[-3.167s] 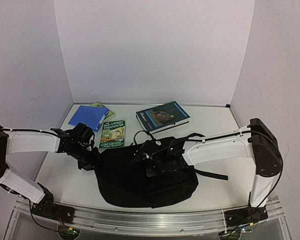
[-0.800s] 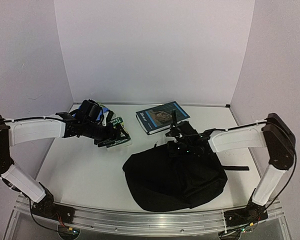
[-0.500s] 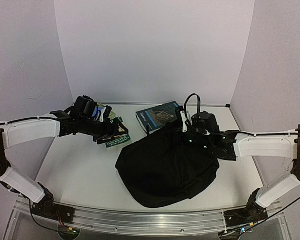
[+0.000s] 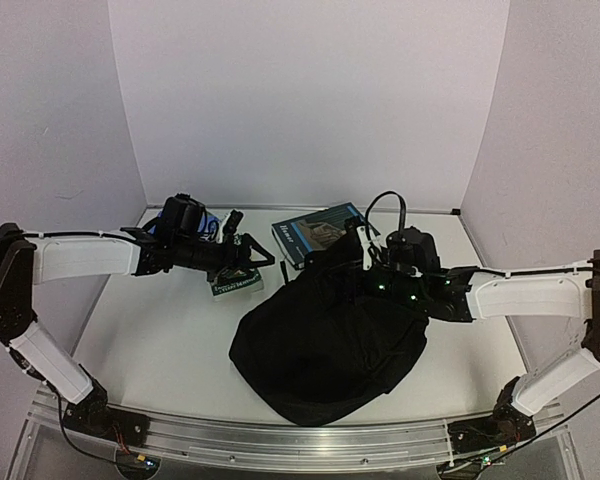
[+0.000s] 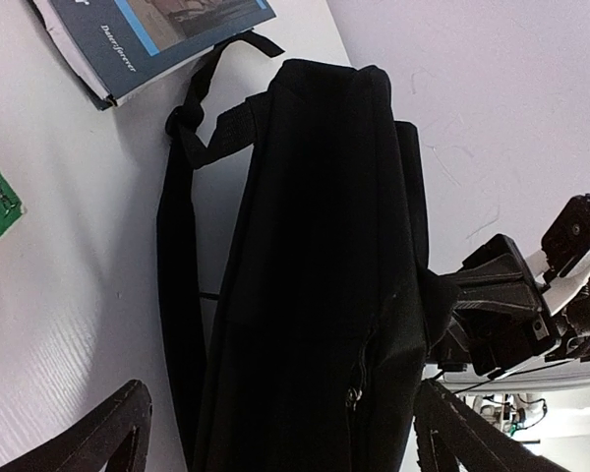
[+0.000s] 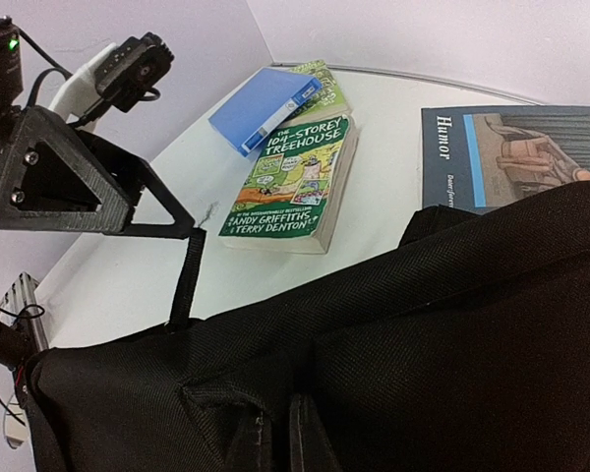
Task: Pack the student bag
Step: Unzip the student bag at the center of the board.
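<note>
**Right gripper pinching bag top, left gripper wide open**

My right gripper (image 4: 366,256) is closed tight on a fold of fabric at the top of the student bag (image 4: 325,350). In the rt wrist view my fingers (image 6: 305,438) sit at the bottom of frame w/ black cloth bunched against them. The bag lies mid-worktop (image 4: 160,350), a bit right of centre, its bulk spreading twd the near edge. Its far end stands raised where I've got it pinched, just in front of the Humor book (image 4: 315,232).

My left gripper (image 4: 242,250) is spread wide and has hold of nothing. It hangs over the far-left part of the worktop, above the green paperback (image 4: 235,283), w/ its open side twd the bag. Can't tell if the lower finger touches the paperback. In the left wrist view my fingertips (image 5: 108,433) show only at the bottom corners, w/ the bag lying beyond, btwn them.

A shoulder strap (image 5: 177,256) runs along the bag's side, flat on the worktop, and a zip pull (image 5: 354,396) shows on the bag's panel.

The Humor book lies flat by the far edge, approx centre. The blue folder (image 6: 265,106) lies nr the far-left corner, just beyond the green paperback, mostly hidden behind my left arm from above.
</note>
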{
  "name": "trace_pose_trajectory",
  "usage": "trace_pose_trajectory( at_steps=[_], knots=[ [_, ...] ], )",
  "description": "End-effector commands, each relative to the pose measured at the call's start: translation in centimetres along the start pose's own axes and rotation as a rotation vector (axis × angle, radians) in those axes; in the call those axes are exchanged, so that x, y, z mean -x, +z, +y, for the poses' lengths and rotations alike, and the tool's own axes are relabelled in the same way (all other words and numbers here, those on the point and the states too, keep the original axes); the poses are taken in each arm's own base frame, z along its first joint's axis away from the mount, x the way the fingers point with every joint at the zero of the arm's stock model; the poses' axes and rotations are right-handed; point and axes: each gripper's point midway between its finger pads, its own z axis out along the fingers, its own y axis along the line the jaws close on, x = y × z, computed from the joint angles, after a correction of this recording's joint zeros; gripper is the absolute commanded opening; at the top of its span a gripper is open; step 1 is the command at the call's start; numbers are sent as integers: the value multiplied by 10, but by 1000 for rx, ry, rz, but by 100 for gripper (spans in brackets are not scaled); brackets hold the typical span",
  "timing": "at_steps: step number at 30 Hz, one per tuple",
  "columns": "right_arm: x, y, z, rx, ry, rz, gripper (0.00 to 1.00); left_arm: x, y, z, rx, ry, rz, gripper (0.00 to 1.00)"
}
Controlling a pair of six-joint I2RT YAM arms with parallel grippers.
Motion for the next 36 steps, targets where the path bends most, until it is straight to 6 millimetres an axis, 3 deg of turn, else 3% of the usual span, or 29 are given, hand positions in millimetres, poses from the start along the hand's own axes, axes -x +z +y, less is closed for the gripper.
trace_pose_trajectory(
  at_steps=[1,7,10,24,28,32,36],
  knots=[
    [46,-11,23,85,10,-165,0,20,9,-30,-126,59,-18,89],
    [43,-10,20,71,19,-161,0,18,19,-49,-199,73,9,77],
    [43,-10,19,68,21,-162,0,14,26,-57,-223,89,31,75],
    [43,-14,17,60,32,-170,0,8,56,-55,-208,65,86,58],
    [42,-15,14,44,35,-173,0,4,64,-62,-243,62,106,41],
    [43,-18,6,1,50,-191,0,2,61,-67,-277,26,105,5],
    [42,-23,-8,-66,75,-213,0,14,36,-71,-238,49,7,0]
  ],
)
